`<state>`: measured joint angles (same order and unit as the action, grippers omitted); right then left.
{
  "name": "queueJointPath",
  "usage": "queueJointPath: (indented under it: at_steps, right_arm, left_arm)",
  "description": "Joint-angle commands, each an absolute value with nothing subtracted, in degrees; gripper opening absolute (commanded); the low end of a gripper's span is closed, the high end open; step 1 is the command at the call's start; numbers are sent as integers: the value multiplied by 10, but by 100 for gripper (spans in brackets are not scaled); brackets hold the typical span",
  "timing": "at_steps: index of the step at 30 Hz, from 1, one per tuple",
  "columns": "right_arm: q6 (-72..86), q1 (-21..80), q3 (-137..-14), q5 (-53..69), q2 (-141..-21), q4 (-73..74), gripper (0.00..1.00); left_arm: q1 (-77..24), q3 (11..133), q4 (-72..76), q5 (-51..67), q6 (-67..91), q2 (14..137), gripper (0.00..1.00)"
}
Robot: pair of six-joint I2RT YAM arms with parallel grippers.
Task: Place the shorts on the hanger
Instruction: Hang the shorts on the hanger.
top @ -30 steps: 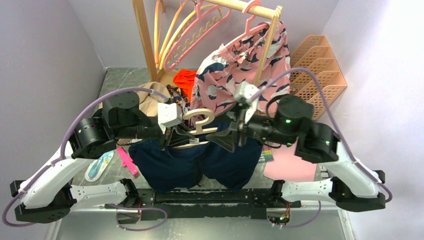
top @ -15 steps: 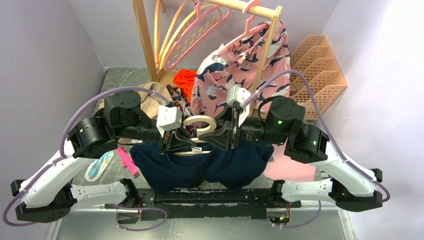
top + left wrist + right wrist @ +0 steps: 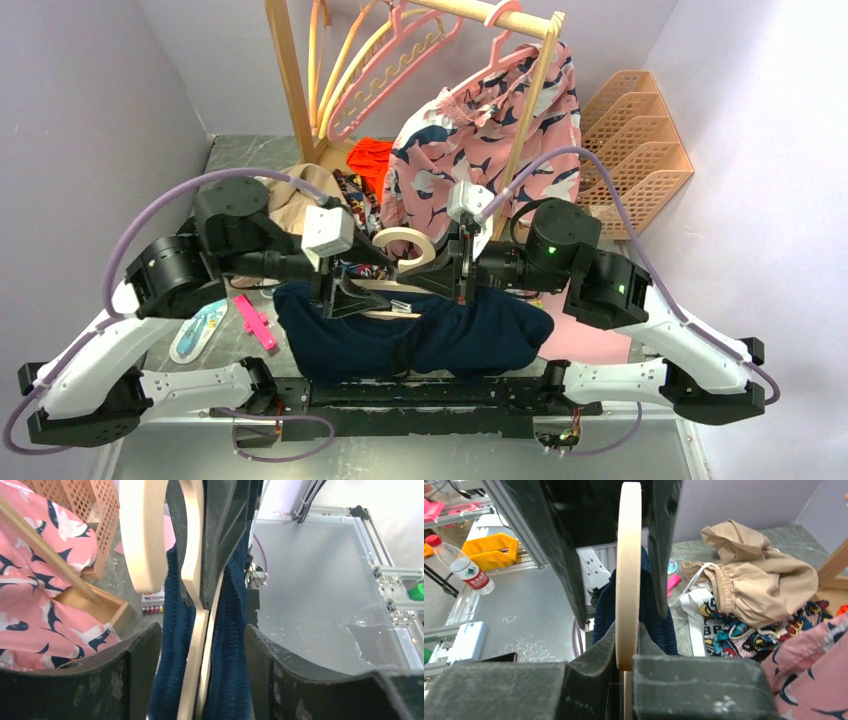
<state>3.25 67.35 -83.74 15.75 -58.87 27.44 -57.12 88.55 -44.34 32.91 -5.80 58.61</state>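
The navy shorts [image 3: 400,340] hang on the cream hanger [image 3: 405,250], above the table's near edge. My right gripper [image 3: 457,278] is shut on the hanger's hook [image 3: 629,580], which stands edge-on between its pads, with the shorts [image 3: 659,625] beyond. My left gripper [image 3: 345,295] stands open at the hanger's left side. In the left wrist view its fingers [image 3: 135,670] straddle the hanger's bar [image 3: 197,645] and both layers of the shorts [image 3: 175,630], with a gap on each side.
A wooden rack [image 3: 290,80] at the back carries pink hangers [image 3: 390,60] and pink printed shorts [image 3: 480,130]. A tan garment [image 3: 300,200] and colourful clothes [image 3: 744,630] lie behind the arms. A peach organiser [image 3: 635,130] stands at the right, and a pink clip [image 3: 255,322] lies at the left.
My right gripper moved left and shut on the hanger's hook. My left gripper opened and let go of the hanger. The shorts bunched up and shifted slightly.
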Motion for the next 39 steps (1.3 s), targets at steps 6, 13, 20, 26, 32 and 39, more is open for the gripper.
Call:
queueJointPath:
  at_steps: [6,13,20,26,32,39]
  right_arm:
    - [44,674,-815,82,-519,266,0]
    - [52,674,-792,26,-488,251,0]
    - [55,673,-802,38,-505,239,0]
    - [55,674,-819,83,-518,241,0]
    - [52,673,-835,132,-529,255,0]
    - [46,673,-834,157,-536,248,0]
  left_arm:
    - [-571,892,-415,241,-31,464,74]
    - [-571,799,-381,135,8,395,70]
    - [-571,780,-359,140,-5,426,70]
    - [-571,812,-364,159,-72,457,71]
    - [-571,875,-423,325,-110,514,74]
    - [-571,875,-443,400,-125,567,73]
